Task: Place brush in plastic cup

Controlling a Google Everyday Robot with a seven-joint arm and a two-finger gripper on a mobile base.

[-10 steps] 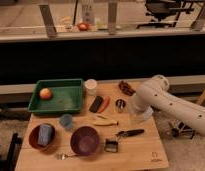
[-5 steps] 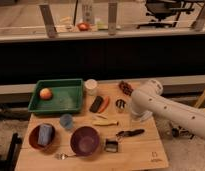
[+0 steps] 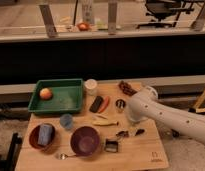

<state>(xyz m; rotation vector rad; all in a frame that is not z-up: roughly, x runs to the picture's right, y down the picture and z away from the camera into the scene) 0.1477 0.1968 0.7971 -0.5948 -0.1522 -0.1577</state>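
The brush [image 3: 139, 132] is a slim dark tool lying flat near the table's front right; its middle is partly covered by my arm's end. My gripper [image 3: 130, 127] hangs from the white arm [image 3: 161, 112] that reaches in from the right, and sits right above the brush. A white cup [image 3: 90, 86] stands upright at the back, beside the green tray. A small blue-grey cup [image 3: 66, 120] stands left of centre. Both cups are well left of the gripper.
A green tray [image 3: 63, 106] holds an apple [image 3: 45, 93]. A black flat block [image 3: 96, 104], a red item [image 3: 105, 103], a metal cup [image 3: 120, 104] and a banana [image 3: 105, 121] lie mid-table. A purple bowl [image 3: 85, 140], a red bowl with a blue sponge [image 3: 42, 136], a spoon [image 3: 66, 156] and a black clip [image 3: 112, 146] sit in front.
The arm has moved slightly down and to the left, bringing the gripper closer to the brush, still well above it. The objects on the table have not moved.
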